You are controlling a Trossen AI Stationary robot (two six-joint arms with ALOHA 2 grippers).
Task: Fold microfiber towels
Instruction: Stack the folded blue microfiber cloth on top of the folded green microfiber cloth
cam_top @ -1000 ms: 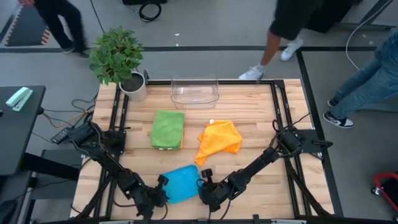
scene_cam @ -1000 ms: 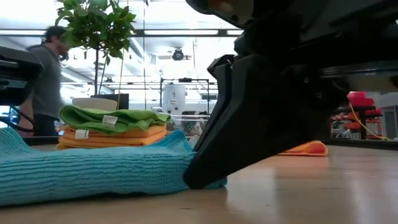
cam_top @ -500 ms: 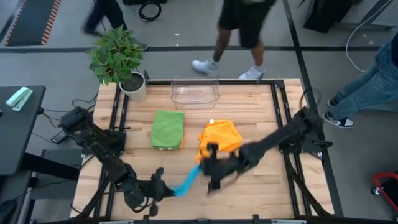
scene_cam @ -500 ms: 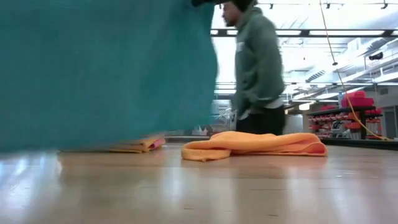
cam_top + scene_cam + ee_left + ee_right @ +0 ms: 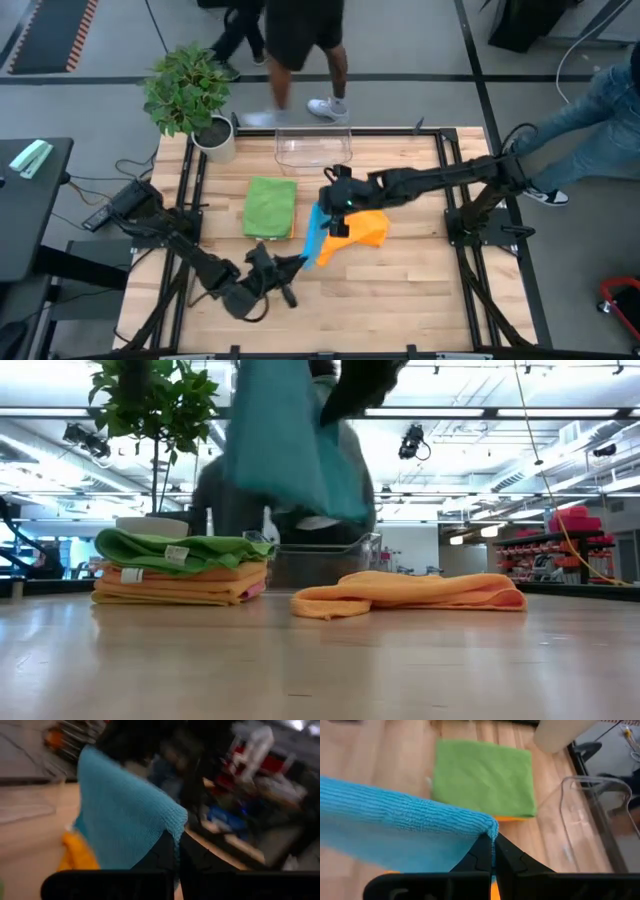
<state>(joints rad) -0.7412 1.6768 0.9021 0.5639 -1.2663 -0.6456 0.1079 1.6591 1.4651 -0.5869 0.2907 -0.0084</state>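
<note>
Blue microfiber towel (image 5: 313, 238) hangs stretched in the air above mid-worktop, between both arms. Left gripper (image 5: 297, 264), toward the worktop's front edge, is clamped on one corner; right gripper (image 5: 328, 201), nearer the back edge, pinches another. Folded stack topped by green towel (image 5: 270, 206) lies left of centre. Crumpled orange towel (image 5: 361, 227) lies just beside it on the wooden worktop (image 5: 400, 285).

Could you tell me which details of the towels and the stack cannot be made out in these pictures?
- Blue towel: high view shows only a narrow strip; its hanging shape is unclear.
- Stack under the green towel: low view shows layer edges only; the count is unclear.
- Orange towel: partly covered by the right gripper in the high view.
</note>
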